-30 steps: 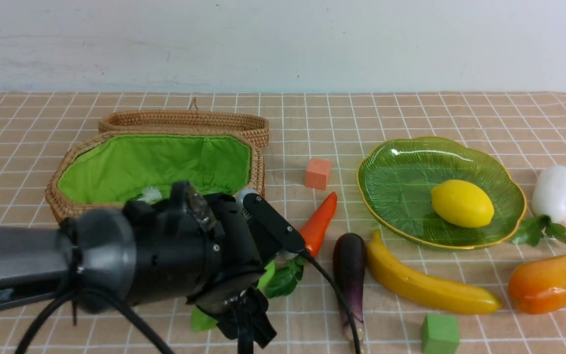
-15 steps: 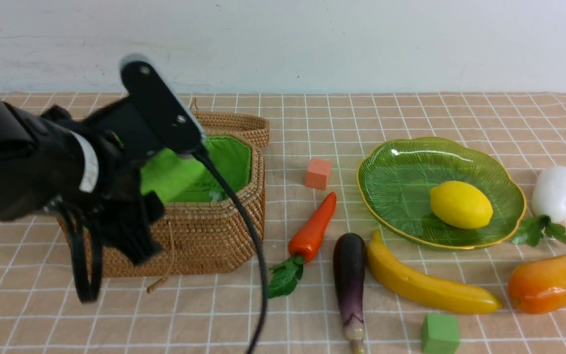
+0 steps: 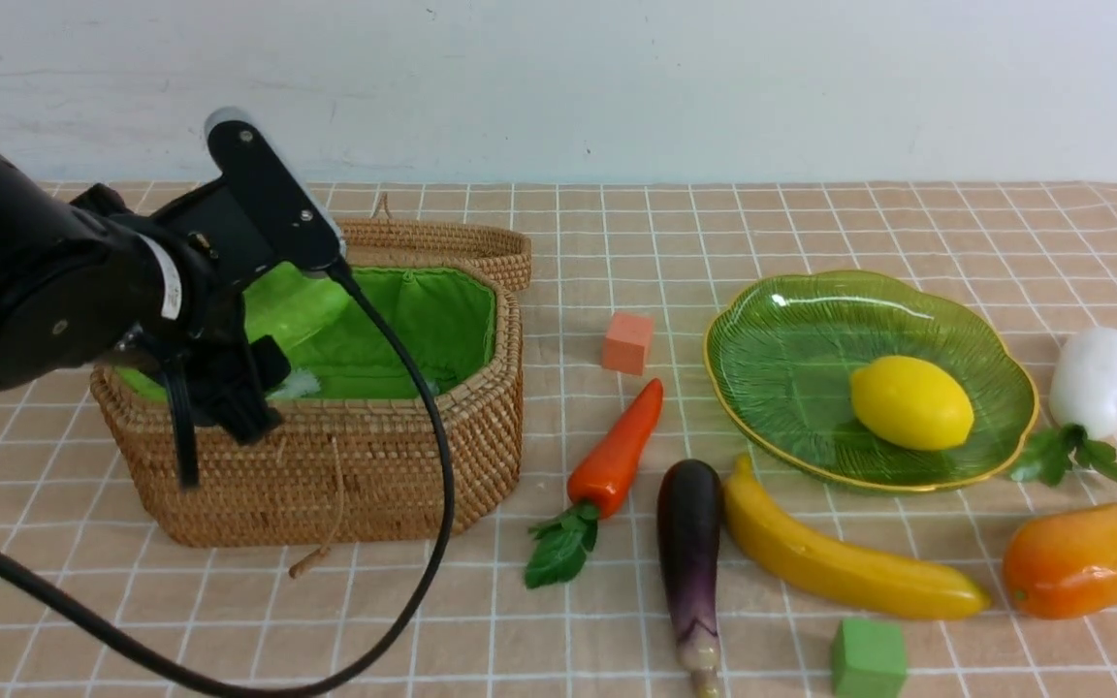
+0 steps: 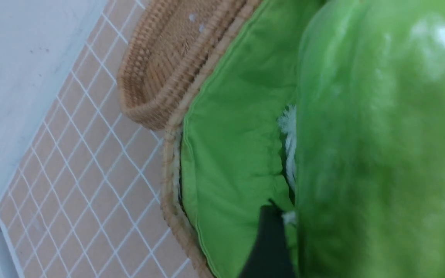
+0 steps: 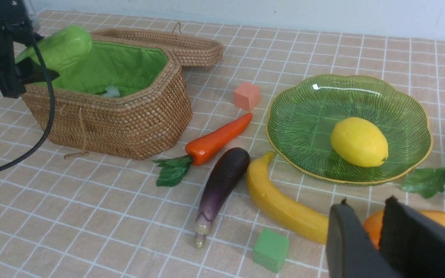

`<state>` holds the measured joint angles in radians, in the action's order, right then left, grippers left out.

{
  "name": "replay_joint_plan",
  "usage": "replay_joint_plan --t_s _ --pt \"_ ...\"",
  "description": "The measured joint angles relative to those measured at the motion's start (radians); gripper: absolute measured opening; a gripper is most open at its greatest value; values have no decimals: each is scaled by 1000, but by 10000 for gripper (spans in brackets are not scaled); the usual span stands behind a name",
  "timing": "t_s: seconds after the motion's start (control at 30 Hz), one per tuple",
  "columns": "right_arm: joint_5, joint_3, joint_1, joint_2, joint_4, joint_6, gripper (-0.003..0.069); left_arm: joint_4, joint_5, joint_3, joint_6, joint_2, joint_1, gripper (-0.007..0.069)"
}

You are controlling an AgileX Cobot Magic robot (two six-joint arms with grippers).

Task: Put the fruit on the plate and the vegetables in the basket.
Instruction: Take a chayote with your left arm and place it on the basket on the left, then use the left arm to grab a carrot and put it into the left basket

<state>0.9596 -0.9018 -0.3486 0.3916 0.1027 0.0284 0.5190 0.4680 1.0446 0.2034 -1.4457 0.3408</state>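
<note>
gourd (image 5: 58,48) over basket's (image 3: 345,465) left rim | I see left gripper (image 3: 229,388) jaws around it, grip unclear | right gripper (image 5: 365,239) jaws nearly closed, empty

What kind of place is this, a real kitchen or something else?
Probably a robot test bench, not a kitchen: glossy toy produce such as the banana lies on a checked tablecloth before a bare white wall, with a black robot arm reaching over it.
</note>
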Motion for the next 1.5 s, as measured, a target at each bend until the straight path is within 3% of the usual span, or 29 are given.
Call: replay_joint_plan --t_s 0.07,0.13,0.3,0.37,0.4,0.5,0.57,0.6,0.77,0.87,0.9,0.97,1.07,1.23,1.5 --pt "0 0 0 0 2 0 150 0 -4 0 -28 9 0 648" --pt "1 0 0 0 2 0 150 0 -3 0 -70 15 0 661" --pt "3 0 0 0 4 0 153 -69 11 3 -216 37 13 594" --pt "3 0 0 0 4 0 155 -208 82 50 -346 61 73 407" --pt "3 0 0 0 4 0 155 -232 100 64 -364 62 93 372" --pt "3 0 0 0 4 0 157 -361 262 204 -446 47 186 113" --pt "5 0 0 0 5 0 157 -405 391 346 -450 -6 262 1" --pt "10 0 0 0 7 0 157 -414 464 423 -443 -54 297 -13" --pt "39 0 0 0 12 1 158 -428 641 652 -389 -296 379 43" --pt "64 0 0 0 20 1 161 -426 668 762 -383 -467 390 183" --pt "66 0 0 0 21 1 161 -423 668 773 -383 -477 390 194" --pt "86 0 0 0 38 1 161 -389 656 834 -383 -582 390 310" --pt "94 0 0 0 51 1 165 -321 603 885 -383 -687 390 414" --pt "100 0 0 0 62 1 167 -237 508 913 -383 -792 387 443" --pt "112 0 0 0 62 1 171 -219 481 916 -384 -884 377 418"
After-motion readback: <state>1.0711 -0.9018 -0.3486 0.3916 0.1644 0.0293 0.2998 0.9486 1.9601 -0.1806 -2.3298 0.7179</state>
